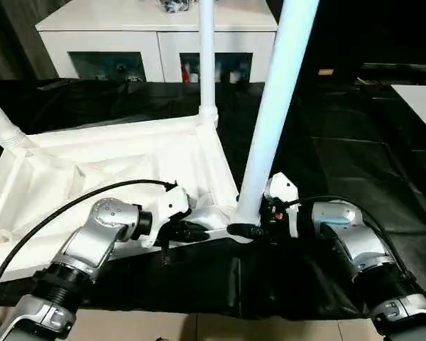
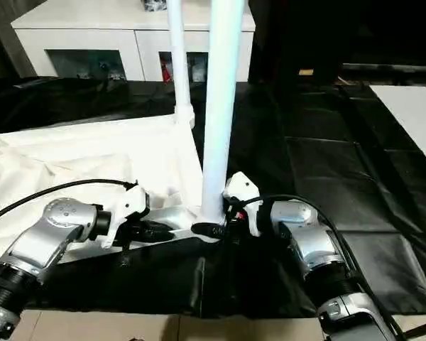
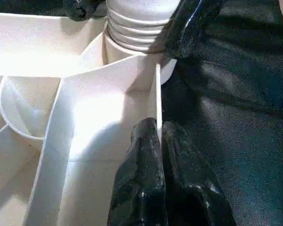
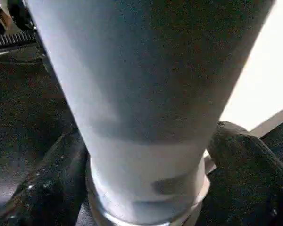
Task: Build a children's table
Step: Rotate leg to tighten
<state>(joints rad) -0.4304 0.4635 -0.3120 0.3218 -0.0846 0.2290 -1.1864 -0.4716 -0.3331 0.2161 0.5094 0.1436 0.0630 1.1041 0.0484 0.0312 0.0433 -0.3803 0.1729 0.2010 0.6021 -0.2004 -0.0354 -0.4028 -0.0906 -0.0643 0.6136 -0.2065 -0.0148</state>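
Observation:
The white table top (image 1: 128, 156) lies upside down on a black sheet, ribbed underside up. Three white legs stand in its corner sockets: a thick one at the near right corner (image 1: 270, 121), one at the far right (image 1: 206, 57), one at the left (image 1: 0, 121). My left gripper (image 1: 192, 232) is shut on the thin rim wall (image 3: 158, 94) of the top, just beside the near right socket. My right gripper (image 1: 245, 229) is shut around the base of the near right leg (image 4: 141, 117), one finger (image 4: 52, 188) on each side, just above the ridged end (image 3: 137, 28).
A white cabinet (image 1: 156, 28) with glass doors stands behind the table top. The black sheet (image 1: 341, 156) covers the floor to the right, with a white panel (image 1: 422, 99) at its far right edge. Bare floor (image 1: 163, 327) shows along the near edge.

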